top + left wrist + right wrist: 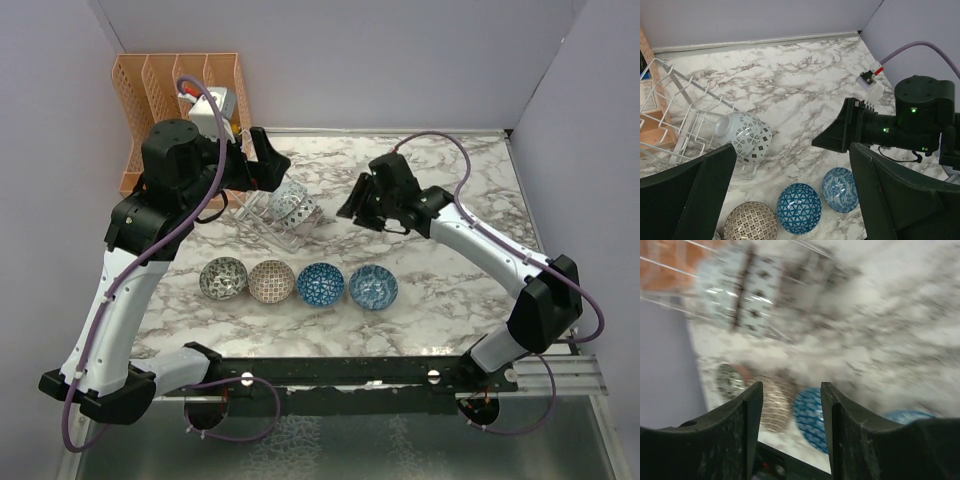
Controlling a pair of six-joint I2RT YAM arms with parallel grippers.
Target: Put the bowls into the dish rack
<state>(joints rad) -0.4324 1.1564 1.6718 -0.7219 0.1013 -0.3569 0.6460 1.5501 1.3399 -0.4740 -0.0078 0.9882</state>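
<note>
Toward the near edge of the table [420, 175], four bowls are set in a row: a grey-black bowl [223, 277], a beige bowl [271, 281], a blue bowl [321, 284] and a second blue bowl [373, 287]. Two more bowls [746, 140] are stood on edge, touching, in the rack [677, 112] near the far left corner, beside the organiser [165, 85]. The left gripper [793, 147] is held above the rack, fingers spread wide around nothing. The right gripper [791, 387] is held right of the rack, fingers partly apart, nothing gripped; its view is blurred.
</note>
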